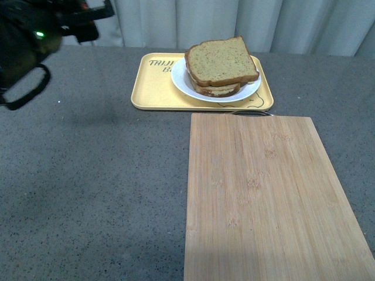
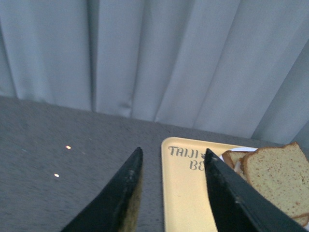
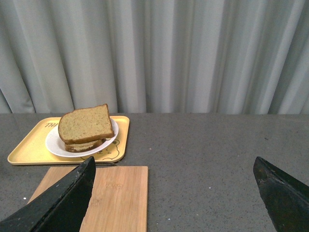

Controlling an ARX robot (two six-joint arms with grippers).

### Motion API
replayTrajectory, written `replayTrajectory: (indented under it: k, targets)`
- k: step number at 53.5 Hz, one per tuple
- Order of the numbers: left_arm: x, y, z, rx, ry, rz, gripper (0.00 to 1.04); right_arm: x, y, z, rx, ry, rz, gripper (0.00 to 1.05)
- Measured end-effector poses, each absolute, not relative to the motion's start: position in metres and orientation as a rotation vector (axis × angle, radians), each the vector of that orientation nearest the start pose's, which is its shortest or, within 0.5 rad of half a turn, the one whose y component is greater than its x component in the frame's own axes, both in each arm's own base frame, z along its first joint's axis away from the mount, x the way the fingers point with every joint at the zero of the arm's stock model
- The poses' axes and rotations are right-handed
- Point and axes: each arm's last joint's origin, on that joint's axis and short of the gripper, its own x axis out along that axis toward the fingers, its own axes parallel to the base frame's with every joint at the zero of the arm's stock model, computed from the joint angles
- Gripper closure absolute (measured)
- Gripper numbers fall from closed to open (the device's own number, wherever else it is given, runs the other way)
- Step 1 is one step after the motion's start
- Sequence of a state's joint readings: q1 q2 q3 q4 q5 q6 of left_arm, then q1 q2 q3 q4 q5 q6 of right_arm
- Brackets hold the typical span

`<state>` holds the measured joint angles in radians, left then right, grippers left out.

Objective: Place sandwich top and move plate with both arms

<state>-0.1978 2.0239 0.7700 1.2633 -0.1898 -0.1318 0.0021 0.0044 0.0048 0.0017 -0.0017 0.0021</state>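
Observation:
The sandwich top [image 1: 221,60], a tan-brown speckled slice, lies on a stack of bread on the round white plate [image 1: 183,84]. The plate sits on the yellow tray [image 1: 153,88] at the back of the table. The left arm [image 1: 32,35] is at the far left, raised, away from the tray. My left gripper [image 2: 173,162] is open and empty, with the tray's corner [image 2: 183,193] and the bread [image 2: 280,174] between and beside its fingers. My right gripper [image 3: 174,193] is wide open and empty, well back from the sandwich [image 3: 86,124] and plate [image 3: 54,145]; it does not show in the front view.
A wooden board [image 1: 263,199] lies in front of the tray, at the right; it also shows in the right wrist view [image 3: 118,198]. The grey speckled table [image 1: 88,175] spreads to the left. A pale curtain [image 1: 234,20] hangs behind the table.

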Motion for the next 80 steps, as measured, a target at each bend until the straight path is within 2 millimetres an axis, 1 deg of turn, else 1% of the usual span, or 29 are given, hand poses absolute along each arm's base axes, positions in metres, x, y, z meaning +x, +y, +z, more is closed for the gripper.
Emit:
replayTrajectory:
  k: [1, 2, 4, 5, 8, 9, 10, 11, 12, 14, 20, 30, 31, 37, 41, 46, 62, 80]
  targets:
    - [0.356, -0.065, 0.129, -0.124, -0.013, -0.009, 0.69, 0.098, 0.000, 0.165, 0.002, -0.002, 0.004, 0.09]
    - [0.345, -0.059, 0.134, -0.092, -0.021, -0.006, 0.75, 0.098, 0.000, 0.165, 0.002, -0.002, 0.004, 0.09]
    - [0.334, -0.054, 0.137, -0.074, -0.023, -0.004, 0.82, 0.098, 0.000, 0.165, 0.002, -0.002, 0.004, 0.09]
    - [0.331, -0.053, 0.138, -0.068, -0.022, -0.001, 0.84, 0.098, 0.000, 0.165, 0.002, -0.002, 0.004, 0.09]
    - [0.314, -0.045, 0.138, -0.045, -0.007, -0.001, 0.94, 0.098, 0.000, 0.165, 0.002, -0.002, 0.004, 0.09]
    - [0.311, -0.044, 0.137, -0.043, -0.003, 0.000, 0.96, 0.098, 0.000, 0.165, 0.002, -0.002, 0.004, 0.09]
    - [0.306, -0.042, 0.136, -0.036, 0.005, 0.000, 1.00, 0.098, 0.000, 0.165, 0.002, -0.002, 0.004, 0.09]
    - [0.300, -0.039, 0.136, -0.033, 0.013, 0.001, 1.01, 0.098, 0.000, 0.165, 0.002, -0.002, 0.004, 0.09]
    - [0.298, -0.039, 0.136, -0.030, 0.015, 0.001, 1.01, 0.098, 0.000, 0.165, 0.002, -0.002, 0.004, 0.09]
    - [0.287, -0.035, 0.136, -0.023, 0.024, -0.002, 1.01, 0.098, 0.000, 0.165, 0.002, -0.002, 0.004, 0.09]
    - [0.263, -0.028, 0.142, -0.017, 0.014, -0.010, 1.01, 0.098, 0.000, 0.165, 0.002, -0.002, 0.004, 0.09]
    - [0.230, -0.017, 0.148, -0.013, 0.014, -0.001, 1.01, 0.098, 0.000, 0.165, 0.002, -0.002, 0.004, 0.09]
    - [0.224, -0.016, 0.149, -0.012, 0.015, 0.000, 1.01, 0.098, 0.000, 0.165, 0.002, -0.002, 0.004, 0.09]
    - [0.205, -0.011, 0.155, -0.009, 0.035, -0.009, 1.01, 0.098, 0.000, 0.165, 0.002, -0.002, 0.004, 0.09]
    - [0.194, -0.003, 0.161, -0.008, 0.015, -0.013, 1.01, 0.098, 0.000, 0.165, 0.002, -0.002, 0.004, 0.09]
    - [0.179, 0.000, 0.162, -0.008, 0.014, 0.001, 1.01, 0.098, 0.000, 0.165, 0.002, -0.002, 0.004, 0.09]
    - [0.151, 0.000, 0.162, -0.008, 0.014, -0.001, 1.01, 0.098, 0.000, 0.165, 0.002, -0.002, 0.004, 0.09]
    - [0.134, 0.000, 0.170, -0.008, -0.010, -0.002, 1.01, 0.098, 0.000, 0.165, 0.002, -0.002, 0.004, 0.09]
